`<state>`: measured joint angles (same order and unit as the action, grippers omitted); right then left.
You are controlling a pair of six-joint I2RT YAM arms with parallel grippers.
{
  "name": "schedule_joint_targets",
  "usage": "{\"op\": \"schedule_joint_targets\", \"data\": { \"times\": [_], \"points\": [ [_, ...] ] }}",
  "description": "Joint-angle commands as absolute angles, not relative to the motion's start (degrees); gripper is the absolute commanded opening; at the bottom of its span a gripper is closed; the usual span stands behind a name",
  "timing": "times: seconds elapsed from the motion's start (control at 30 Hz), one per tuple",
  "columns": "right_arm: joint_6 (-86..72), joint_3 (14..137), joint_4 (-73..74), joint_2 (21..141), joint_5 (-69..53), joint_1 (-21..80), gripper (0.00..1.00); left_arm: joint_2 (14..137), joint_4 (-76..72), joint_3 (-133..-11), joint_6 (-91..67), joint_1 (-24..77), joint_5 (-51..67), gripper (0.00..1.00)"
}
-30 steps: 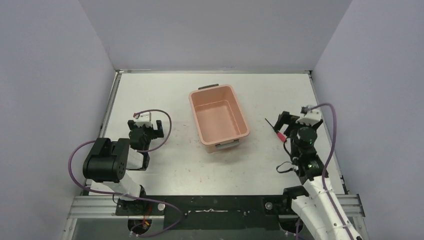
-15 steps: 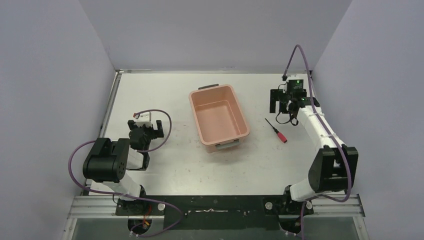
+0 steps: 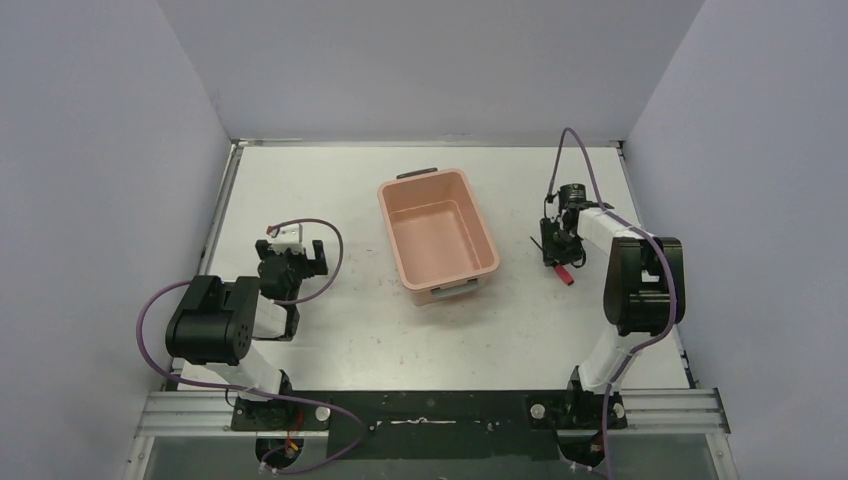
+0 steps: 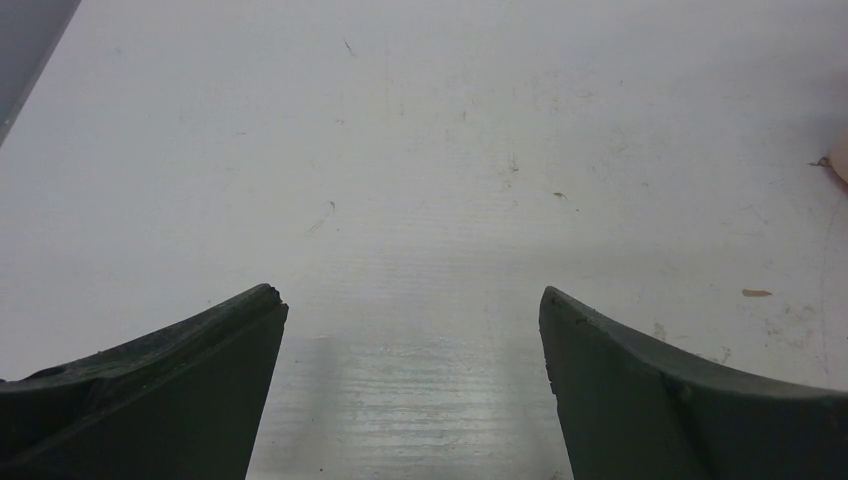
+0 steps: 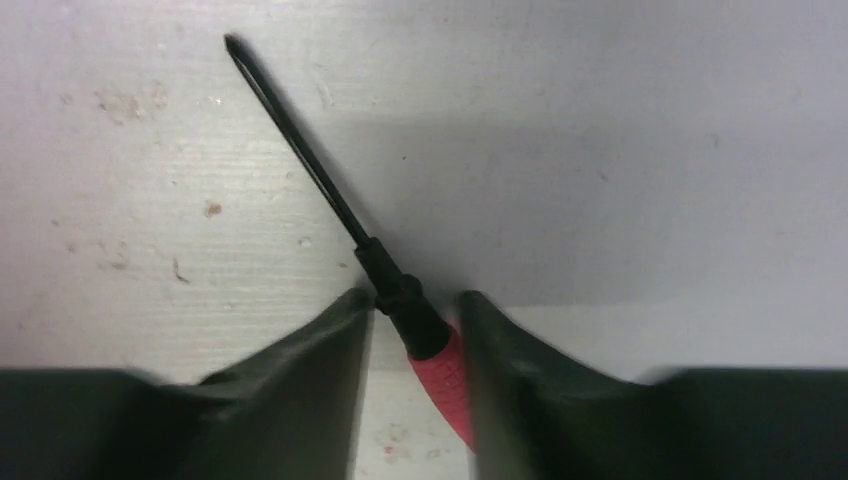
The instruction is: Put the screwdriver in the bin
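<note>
The screwdriver (image 3: pixel 566 276) lies on the table right of the bin (image 3: pixel 384 205), its red handle and the tip of its dark shaft showing past my right gripper (image 3: pixel 553 250). In the right wrist view the black shaft of the screwdriver (image 5: pixel 300 150) points up-left and the red handle runs down between the fingers. My right gripper (image 5: pixel 415 300) straddles it, half closed and blurred. One fingertip touches the black collar, the other the red handle, and a gap remains beside the handle. The screwdriver rests on the table. The salmon-pink bin is empty. My left gripper (image 3: pixel 290 248) (image 4: pixel 412 300) stands open over bare table.
Grey walls enclose the white table on three sides. Purple cables loop over both arms. A pink corner of the bin (image 4: pixel 842 160) shows at the right edge of the left wrist view.
My right arm moved toward the far side of the table, then came down over the screwdriver. Its jaws went from wide to half closed around the handle. The left arm has not moved.
</note>
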<state>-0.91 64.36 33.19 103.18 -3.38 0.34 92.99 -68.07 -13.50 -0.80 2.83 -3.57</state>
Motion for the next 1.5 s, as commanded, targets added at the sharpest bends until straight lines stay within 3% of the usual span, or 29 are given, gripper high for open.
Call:
{"op": "schedule_joint_targets", "data": {
  "times": [0.0, 0.03, 0.07, 0.57, 0.8, 1.07, 1.47],
  "points": [
    [-1.1, 64.2, 33.9, 104.0, -5.3, 0.1, 0.15, 92.4, -70.9, -13.9, -0.5, 2.5, -3.0, 0.97],
    [-1.3, 64.4, 34.2, 103.6, -4.7, 0.2, 0.01, 92.4, -71.0, -13.9, -0.6, 2.5, -3.0, 0.97],
    [-1.6, 64.4, 34.4, 102.8, -4.2, 0.2, 0.0, 92.4, -70.9, -13.9, -0.6, 2.5, -3.0, 0.97],
    [-10.0, 79.1, 49.3, 80.5, -0.7, 1.3, 0.0, 92.4, -70.9, -13.9, -0.5, 2.5, -3.0, 0.97],
    [-16.5, 89.6, 47.9, 76.3, 3.3, 16.2, 0.0, 92.3, -70.9, -13.9, -0.5, 2.5, -3.0, 0.97],
    [-18.8, 93.4, 39.1, 83.5, 7.3, 37.3, 0.0, 92.3, -70.9, -13.9, -0.6, 2.5, -3.0, 0.97],
    [-20.0, 86.1, 31.4, 104.7, 2.1, 39.6, 0.0, 92.3, -70.9, -13.9, -0.6, 2.5, -3.0, 0.97]
  ]
}}
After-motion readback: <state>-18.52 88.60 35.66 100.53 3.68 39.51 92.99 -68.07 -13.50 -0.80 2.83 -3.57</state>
